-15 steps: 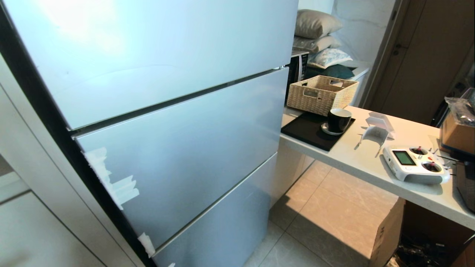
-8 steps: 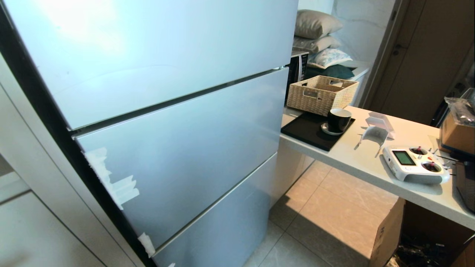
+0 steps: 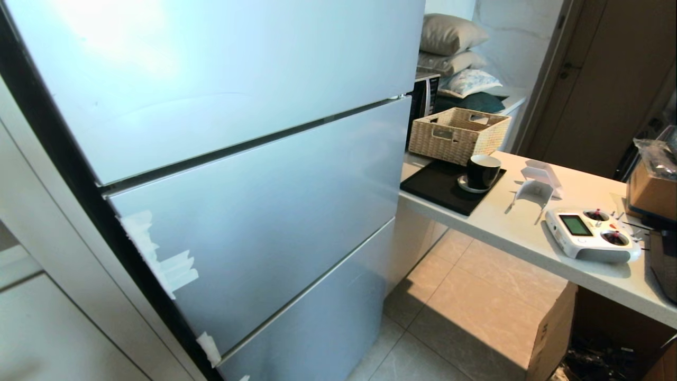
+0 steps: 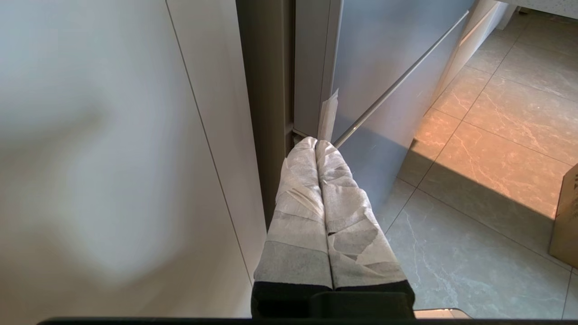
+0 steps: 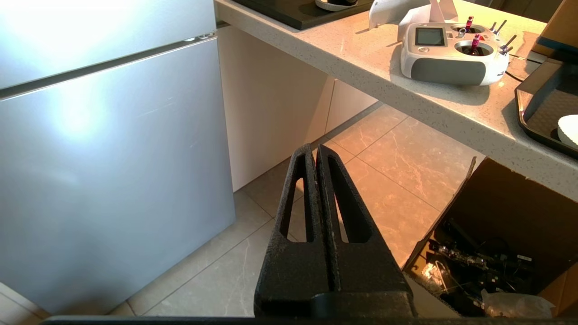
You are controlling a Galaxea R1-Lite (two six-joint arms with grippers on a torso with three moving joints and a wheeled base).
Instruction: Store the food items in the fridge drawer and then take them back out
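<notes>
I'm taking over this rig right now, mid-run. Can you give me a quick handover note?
Left gripper: shut, empty, low by the fridge edge.
Right gripper: shut, empty, over the floor beside the counter.
Fridge panels all closed; no drawer or food items in any view.
Done: cannot tell from here.
Left: nothing shows; check whether the food is inside or already out.

This is a home kitchen. A tall silver-blue fridge (image 3: 238, 159) fills the view, its panels closed. Beside the fridge runs a pale stone countertop (image 3: 508, 233) carrying a wicker basket (image 3: 459, 134) and a black cup (image 3: 482, 171), above a tiled floor (image 3: 465, 307). Beyond the countertop, pillows (image 3: 452, 34) lie stacked.
</notes>
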